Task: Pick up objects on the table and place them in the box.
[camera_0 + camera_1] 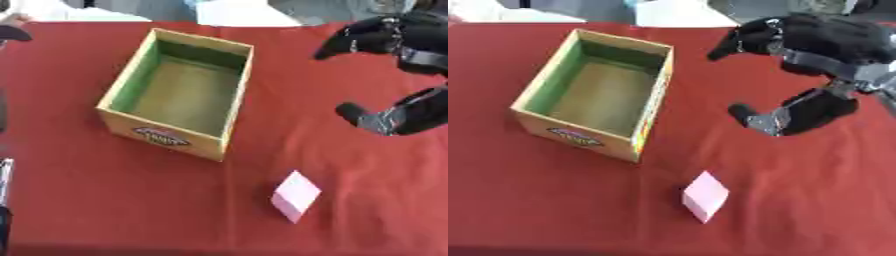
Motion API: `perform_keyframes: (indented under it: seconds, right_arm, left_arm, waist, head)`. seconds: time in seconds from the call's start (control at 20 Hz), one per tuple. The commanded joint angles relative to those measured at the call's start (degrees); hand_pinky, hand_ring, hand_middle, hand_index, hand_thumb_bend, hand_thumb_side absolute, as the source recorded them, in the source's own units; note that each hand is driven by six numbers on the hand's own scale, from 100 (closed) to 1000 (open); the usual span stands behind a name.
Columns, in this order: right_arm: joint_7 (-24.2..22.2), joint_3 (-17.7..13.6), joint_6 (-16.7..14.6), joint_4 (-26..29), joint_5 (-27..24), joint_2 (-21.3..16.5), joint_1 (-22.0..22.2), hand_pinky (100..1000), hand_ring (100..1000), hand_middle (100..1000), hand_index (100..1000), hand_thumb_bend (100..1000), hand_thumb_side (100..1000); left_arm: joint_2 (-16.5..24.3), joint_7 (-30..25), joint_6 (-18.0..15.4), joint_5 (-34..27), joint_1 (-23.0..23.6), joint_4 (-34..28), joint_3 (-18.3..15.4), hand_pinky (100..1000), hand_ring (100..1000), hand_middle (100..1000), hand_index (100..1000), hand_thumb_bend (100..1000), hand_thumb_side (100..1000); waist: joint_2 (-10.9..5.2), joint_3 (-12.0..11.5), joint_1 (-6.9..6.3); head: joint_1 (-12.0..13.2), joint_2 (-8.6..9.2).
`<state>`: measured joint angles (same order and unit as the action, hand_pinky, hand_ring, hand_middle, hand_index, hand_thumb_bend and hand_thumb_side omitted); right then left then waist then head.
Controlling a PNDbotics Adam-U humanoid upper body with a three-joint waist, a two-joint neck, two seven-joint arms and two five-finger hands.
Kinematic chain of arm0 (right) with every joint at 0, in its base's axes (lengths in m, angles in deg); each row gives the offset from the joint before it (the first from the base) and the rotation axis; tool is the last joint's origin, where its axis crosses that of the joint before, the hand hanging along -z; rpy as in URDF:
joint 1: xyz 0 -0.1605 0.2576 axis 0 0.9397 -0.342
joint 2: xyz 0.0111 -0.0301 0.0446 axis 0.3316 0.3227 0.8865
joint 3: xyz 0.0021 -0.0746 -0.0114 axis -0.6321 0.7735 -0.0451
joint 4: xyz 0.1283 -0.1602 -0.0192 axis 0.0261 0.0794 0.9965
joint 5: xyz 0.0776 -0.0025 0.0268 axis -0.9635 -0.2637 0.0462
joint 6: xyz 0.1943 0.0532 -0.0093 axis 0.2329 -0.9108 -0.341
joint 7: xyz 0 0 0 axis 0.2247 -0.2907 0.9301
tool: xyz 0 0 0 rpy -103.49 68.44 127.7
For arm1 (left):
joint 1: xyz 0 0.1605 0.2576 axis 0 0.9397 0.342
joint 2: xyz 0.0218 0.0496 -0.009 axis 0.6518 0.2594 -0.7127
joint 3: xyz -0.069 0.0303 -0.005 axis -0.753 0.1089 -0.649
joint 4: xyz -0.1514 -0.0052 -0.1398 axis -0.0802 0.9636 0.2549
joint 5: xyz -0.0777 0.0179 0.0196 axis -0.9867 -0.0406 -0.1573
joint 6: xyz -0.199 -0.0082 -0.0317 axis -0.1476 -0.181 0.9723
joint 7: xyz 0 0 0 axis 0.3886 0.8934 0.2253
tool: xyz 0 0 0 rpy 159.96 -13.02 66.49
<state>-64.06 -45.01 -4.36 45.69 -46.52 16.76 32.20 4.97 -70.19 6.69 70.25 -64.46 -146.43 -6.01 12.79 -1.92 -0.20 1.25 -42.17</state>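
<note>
An open cardboard box [162, 135] with a green inner wall stands at the left middle of the red table; nothing shows inside it. A small pink block [705, 196] lies on the cloth in front of the box, toward the right. My right hand [833, 60] hovers to the right of the box and beyond the block, open, with fingers [741, 41] spread above the thumb [750, 116] and nothing between them. Only a thin silver and dark strip of my left hand [4, 190] shows at the left edge.
The red tablecloth [105, 210] covers the whole table. A dark shape [12, 33] sits at the far left edge. Pale things lie beyond the table's far edge.
</note>
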Motion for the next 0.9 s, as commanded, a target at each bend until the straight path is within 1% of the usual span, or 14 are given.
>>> perform_keyframes:
  seconds: [0.05, 0.2, 0.4, 0.6, 0.65, 0.8, 0.9]
  right_arm:
    - [-2.2, -0.9, 0.1, 0.4, 0.4, -0.9, -1.2, 919, 903, 827, 911, 234, 411]
    - [-4.5, -1.0, -0.1, 0.5, 1.7, -1.1, -1.5, 929, 928, 852, 913, 295, 436]
    - [-7.6, -1.1, -1.9, 0.7, 3.2, -1.3, -1.7, 938, 943, 874, 925, 351, 437]
    - [-9.6, -0.9, -2.9, 0.5, 3.0, -1.4, -1.8, 941, 939, 883, 943, 353, 381]
    - [-10.0, -0.8, -2.9, 0.5, 2.8, -1.5, -1.9, 941, 938, 883, 943, 353, 378]
    - [-11.0, -0.1, -2.7, 0.4, 1.2, -1.6, -2.0, 939, 921, 878, 953, 332, 306]
    - [-11.5, 0.4, -2.3, 0.4, -0.2, -1.7, -2.2, 941, 919, 878, 957, 333, 295]
  left_arm:
    - [1.2, -0.1, 0.0, -0.2, -0.5, -1.0, -0.2, 551, 725, 600, 734, 100, 739]
    - [1.2, -0.1, 0.1, -0.1, -0.4, -1.0, -0.2, 551, 726, 600, 734, 100, 739]
    - [1.2, -0.2, 0.1, -0.1, -0.4, -1.0, -0.2, 551, 726, 600, 734, 100, 737]
    - [1.2, -0.3, 0.1, -0.1, -0.4, -1.0, -0.2, 551, 726, 600, 734, 100, 736]
    - [1.2, -0.3, 0.1, -0.2, -0.4, -1.0, -0.2, 551, 726, 600, 734, 100, 736]
    - [1.2, -0.4, 0.2, -0.2, -0.4, -1.0, -0.2, 551, 727, 600, 734, 100, 736]
    - [1.2, -0.5, 0.2, -0.2, -0.3, -1.0, -0.1, 551, 727, 600, 734, 100, 735]
  waist:
    - [-0.72, 0.0, 0.01]
    - [-0.70, 0.1, 0.02]
    - [-0.69, 0.2, 0.02]
    - [-0.78, 0.2, 0.02]
    - [-0.82, 0.2, 0.03]
    - [-0.90, 0.2, 0.08]
    - [-0.96, 0.2, 0.11]
  head:
    - [-0.1, 0.44]
    - [-0.1, 0.42]
    - [-0.1, 0.32]
    - [-0.1, 0.29]
    - [-0.1, 0.29]
    - [-0.1, 0.29]
    - [-0.1, 0.22]
